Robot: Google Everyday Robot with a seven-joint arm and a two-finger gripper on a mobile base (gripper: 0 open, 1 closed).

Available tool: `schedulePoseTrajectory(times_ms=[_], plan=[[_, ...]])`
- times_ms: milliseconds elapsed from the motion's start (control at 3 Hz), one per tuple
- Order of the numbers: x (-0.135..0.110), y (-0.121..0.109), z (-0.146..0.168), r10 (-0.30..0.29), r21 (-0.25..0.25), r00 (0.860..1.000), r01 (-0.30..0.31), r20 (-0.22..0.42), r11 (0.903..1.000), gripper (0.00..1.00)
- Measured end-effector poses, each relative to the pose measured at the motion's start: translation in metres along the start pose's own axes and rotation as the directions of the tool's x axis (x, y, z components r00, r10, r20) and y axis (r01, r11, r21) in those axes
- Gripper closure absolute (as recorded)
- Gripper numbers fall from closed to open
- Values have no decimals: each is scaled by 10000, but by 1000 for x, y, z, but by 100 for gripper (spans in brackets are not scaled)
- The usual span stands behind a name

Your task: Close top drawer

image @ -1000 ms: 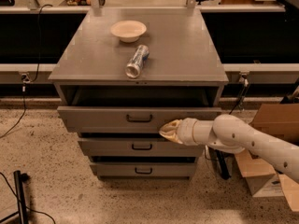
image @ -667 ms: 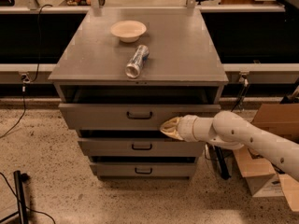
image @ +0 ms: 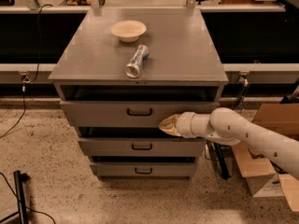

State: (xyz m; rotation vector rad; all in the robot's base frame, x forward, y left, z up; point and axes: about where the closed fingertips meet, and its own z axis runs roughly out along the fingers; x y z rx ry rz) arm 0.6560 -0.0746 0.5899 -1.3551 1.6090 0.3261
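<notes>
I'm mid-push: my gripper point(image: 169, 125), pinched closed and holding nothing, presses the top drawer point(image: 103, 113) right of its handle point(image: 139, 111). It juts past the desk point(image: 177, 45) front edge, so next I drive straight inward.

Count: 1 cabinet point(image: 187, 45); 3 drawers: top drawer point(image: 103, 114), middle drawer point(image: 107, 147), bottom drawer point(image: 112, 170). On top: 1 bowl point(image: 128, 30) (far), 1 can point(image: 137, 61) (nearer). 1 gripper point(image: 168, 125), at top drawer front, right of handle point(image: 139, 111).
</notes>
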Motion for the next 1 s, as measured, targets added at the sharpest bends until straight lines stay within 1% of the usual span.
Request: schedulePoseTrajectory(times_ms=[333,667,1000], plan=[[0,0,0,0,-2,10000,0,3,10000,100],[-13,26,-15,0,-448,9985,24,538,9990,100],[-31,68,-36,-67,-1019,9958,160,908,9947,100]])
